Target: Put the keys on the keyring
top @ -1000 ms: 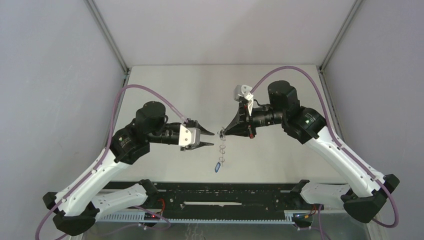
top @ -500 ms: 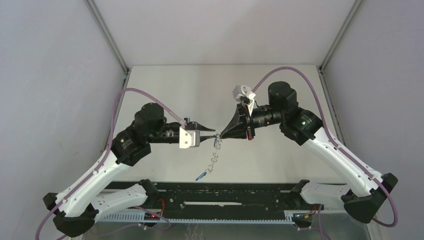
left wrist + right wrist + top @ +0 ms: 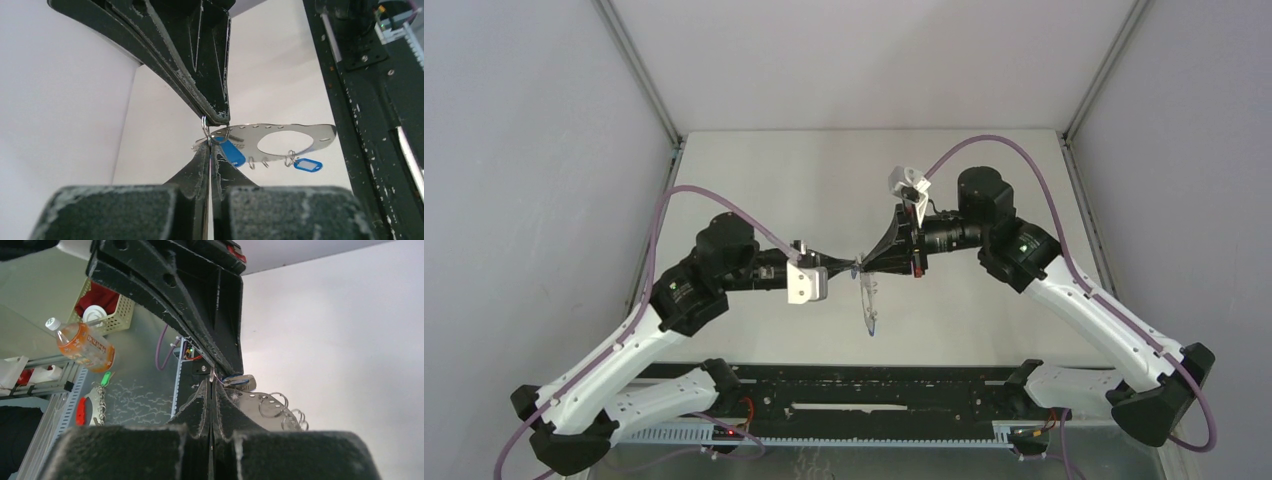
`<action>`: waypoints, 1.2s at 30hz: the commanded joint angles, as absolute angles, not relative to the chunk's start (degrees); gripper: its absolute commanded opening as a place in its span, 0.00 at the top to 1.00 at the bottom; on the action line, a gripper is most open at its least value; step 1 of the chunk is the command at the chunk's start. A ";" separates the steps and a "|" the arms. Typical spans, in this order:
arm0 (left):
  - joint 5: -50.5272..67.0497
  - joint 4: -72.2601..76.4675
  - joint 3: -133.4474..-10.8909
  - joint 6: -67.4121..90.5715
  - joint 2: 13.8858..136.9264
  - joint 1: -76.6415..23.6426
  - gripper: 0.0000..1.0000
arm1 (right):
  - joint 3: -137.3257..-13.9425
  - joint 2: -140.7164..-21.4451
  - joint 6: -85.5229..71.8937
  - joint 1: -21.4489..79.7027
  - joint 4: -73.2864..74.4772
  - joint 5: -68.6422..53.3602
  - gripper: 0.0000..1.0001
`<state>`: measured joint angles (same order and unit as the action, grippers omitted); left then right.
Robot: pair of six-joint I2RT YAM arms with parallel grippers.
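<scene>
Both grippers meet tip to tip above the middle of the table. My right gripper (image 3: 863,263) is shut on a small wire loop (image 3: 205,125) at the rim of the keyring (image 3: 867,300), a thin grey metal plate with a round hole (image 3: 300,135), which hangs below, edge-on from above. My left gripper (image 3: 848,267) is shut on the same loop from the other side. In the left wrist view my fingertips (image 3: 210,146) sit just under the right gripper's tip (image 3: 218,119). The keys hang from rim loops: a darker blue tag (image 3: 232,153) close by, a lighter labelled tag (image 3: 307,164) farther along.
A black rail (image 3: 874,392) runs along the near edge between the arm bases. Grey walls close in the table on both sides. Beyond the table, the right wrist view shows an orange bottle (image 3: 82,345), a basket (image 3: 117,307) and a green tag (image 3: 106,377).
My left gripper has moved right to the right gripper's tip and shut on the loop. The hanging keyring swung and now hangs edge-on. The right arm barely moved.
</scene>
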<state>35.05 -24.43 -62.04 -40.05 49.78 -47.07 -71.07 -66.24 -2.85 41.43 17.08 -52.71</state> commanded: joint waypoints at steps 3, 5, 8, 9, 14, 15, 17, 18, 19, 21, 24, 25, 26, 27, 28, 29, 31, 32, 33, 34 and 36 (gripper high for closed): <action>29.54 -21.48 -56.88 -50.86 46.40 -51.05 0.98 | -66.93 -62.97 -10.10 41.67 5.92 -46.17 1.00; 27.59 -20.23 -55.92 -51.16 46.14 -51.94 0.99 | -65.35 -61.91 -11.65 41.45 3.10 -45.27 1.00; 24.57 -19.50 -55.43 -53.13 46.19 -52.93 1.00 | -64.25 -61.16 -12.86 41.35 0.89 -44.09 1.00; 24.00 -19.17 -55.15 -53.63 46.10 -53.13 1.00 | -63.91 -61.03 -13.34 41.35 0.57 -43.96 1.00; 19.90 -16.29 -53.17 -56.60 45.73 -54.35 0.97 | -61.70 -59.86 -15.09 41.04 -2.95 -42.12 1.00; 19.16 -15.75 -52.71 -57.46 45.52 -54.70 0.96 | -61.17 -59.47 -15.41 40.90 -3.47 -41.50 1.00; 18.24 -15.47 -52.07 -58.96 45.26 -55.31 0.94 | -59.97 -58.84 -16.10 40.78 -4.80 -40.66 1.00; 18.08 -15.47 -52.02 -59.28 45.02 -55.48 0.91 | -59.44 -58.66 -16.56 40.74 -5.76 -40.47 1.00; 18.40 -15.52 -52.10 -59.09 44.74 -55.54 0.88 | -58.94 -58.50 -16.97 40.70 -6.54 -40.37 1.00; 18.97 -15.71 -52.47 -57.39 44.44 -55.55 0.76 | -58.08 -58.13 -17.05 40.69 -7.47 -39.84 1.00; 18.72 -15.77 -54.17 -51.64 44.43 -55.55 0.62 | -55.99 -56.86 -16.96 40.40 -10.29 -39.74 1.00; 18.58 -15.81 -54.92 -49.10 44.47 -55.55 0.60 | -54.88 -56.12 -17.13 40.24 -11.78 -39.91 1.00; 18.66 -15.82 -55.79 -46.22 44.52 -55.50 0.59 | -53.84 -55.70 -17.76 39.98 -13.73 -40.28 1.00; 18.93 -15.82 -56.46 -43.71 44.55 -55.46 0.58 | -52.85 -55.41 -18.45 39.68 -15.63 -40.97 1.00; 19.31 -15.78 -56.96 -41.48 44.55 -55.34 0.57 | -51.90 -55.29 -19.32 39.40 -17.28 -41.95 1.00; 19.56 -15.35 -57.39 -39.36 44.64 -55.17 0.57 | -51.27 -55.24 -20.03 39.24 -19.28 -43.08 1.00; 19.40 -13.81 -58.13 -34.66 44.93 -54.35 0.57 | -49.70 -54.99 -21.31 39.11 -23.40 -45.77 1.00; 19.87 -13.29 -58.76 -31.93 45.13 -53.42 0.58 | -49.06 -54.93 -22.06 39.11 -25.28 -46.92 1.00; 21.85 -13.02 -59.53 -29.01 45.40 -52.19 0.58 | -48.70 -54.95 -22.54 39.11 -26.54 -48.12 1.00; 24.78 -13.03 -60.46 -25.90 45.84 -50.17 0.59 | -48.55 -55.13 -22.85 39.11 -27.42 -49.21 1.00; 32.05 -13.40 -61.87 -20.11 46.48 -47.13 0.59 | -48.48 -55.54 -23.40 39.18 -28.81 -51.28 1.00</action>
<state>22.09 -16.69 -56.49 -34.85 45.74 -51.90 -48.27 -56.25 -20.36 39.35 -18.57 -46.13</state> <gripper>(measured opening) 0.410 0.007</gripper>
